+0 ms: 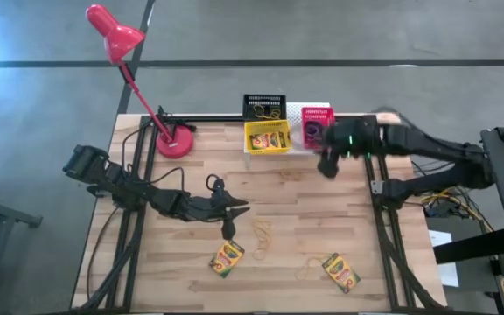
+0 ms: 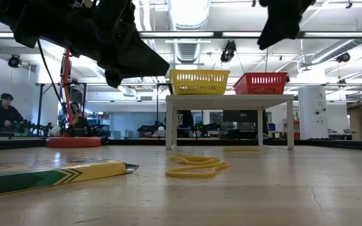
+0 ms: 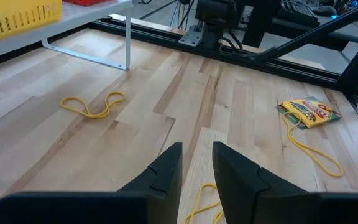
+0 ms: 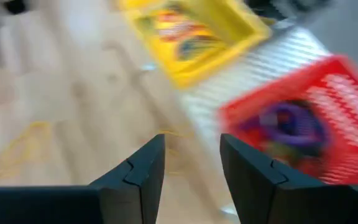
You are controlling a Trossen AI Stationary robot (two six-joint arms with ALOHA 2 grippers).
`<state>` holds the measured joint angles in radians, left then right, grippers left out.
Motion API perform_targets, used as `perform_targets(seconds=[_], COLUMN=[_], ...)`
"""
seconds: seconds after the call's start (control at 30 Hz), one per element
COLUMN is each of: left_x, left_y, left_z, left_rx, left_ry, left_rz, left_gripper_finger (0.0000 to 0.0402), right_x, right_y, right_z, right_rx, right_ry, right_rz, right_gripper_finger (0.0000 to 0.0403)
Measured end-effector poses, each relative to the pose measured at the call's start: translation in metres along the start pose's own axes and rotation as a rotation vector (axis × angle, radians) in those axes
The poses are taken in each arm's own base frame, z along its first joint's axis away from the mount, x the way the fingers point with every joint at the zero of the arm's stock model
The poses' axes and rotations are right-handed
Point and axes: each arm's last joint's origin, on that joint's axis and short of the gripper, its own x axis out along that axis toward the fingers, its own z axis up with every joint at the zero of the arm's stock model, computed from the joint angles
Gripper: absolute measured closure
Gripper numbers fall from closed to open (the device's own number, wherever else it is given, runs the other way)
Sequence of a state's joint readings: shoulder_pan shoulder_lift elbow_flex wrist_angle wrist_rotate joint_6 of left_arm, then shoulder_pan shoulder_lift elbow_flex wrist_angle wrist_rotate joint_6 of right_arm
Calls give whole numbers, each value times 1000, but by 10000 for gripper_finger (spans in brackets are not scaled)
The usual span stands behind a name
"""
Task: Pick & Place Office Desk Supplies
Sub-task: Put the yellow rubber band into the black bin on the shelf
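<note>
The right gripper is seen raised above the table beside the pink-red basket, its two fingers parted with an empty gap between them and nothing held. In the right wrist view a purple ring is made out inside that basket, though the view is blurred. Just beside it, the yellow basket is seen with a crayon box lying inside, and the black basket is set behind it, with tan rubber bands within; the baskets are carried on a white riser. The left gripper is held over the middle of the wooden table, its fingers a narrow way apart and gripping nothing; a rubber band is seen on the wood just beneath them. Another rubber band lies just beyond the gripper. A second crayon box lies near the front edge, and a third crayon box lies farther right, touched by a further rubber band. A red desk lamp stands at the back left corner.
</note>
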<state>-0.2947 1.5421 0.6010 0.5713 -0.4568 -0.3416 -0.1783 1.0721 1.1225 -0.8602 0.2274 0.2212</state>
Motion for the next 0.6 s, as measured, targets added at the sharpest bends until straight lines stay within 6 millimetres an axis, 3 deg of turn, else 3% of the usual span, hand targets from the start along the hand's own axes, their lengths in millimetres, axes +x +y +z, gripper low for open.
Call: perform_targets(seconds=[0.17, 0.33, 0.47, 0.6], left_x=[0, 0, 0, 0], left_y=[0, 0, 0, 1], left_z=[0, 0, 0, 0], left_rx=[0, -5, -4, -1], left_ry=[-1, 0, -1, -1], left_rz=[0, 0, 1, 2], left_gripper_finger=[308, 308, 308, 308], right_x=[17, 44, 72, 103], right_y=[57, 95, 105, 98], right_z=[-53, -106, -135, -158], right_rx=[-138, -190, -103, -23], right_ry=[-66, -145, -225, -232], right_rz=[98, 189, 151, 32], right_gripper_finger=[267, 270, 263, 248])
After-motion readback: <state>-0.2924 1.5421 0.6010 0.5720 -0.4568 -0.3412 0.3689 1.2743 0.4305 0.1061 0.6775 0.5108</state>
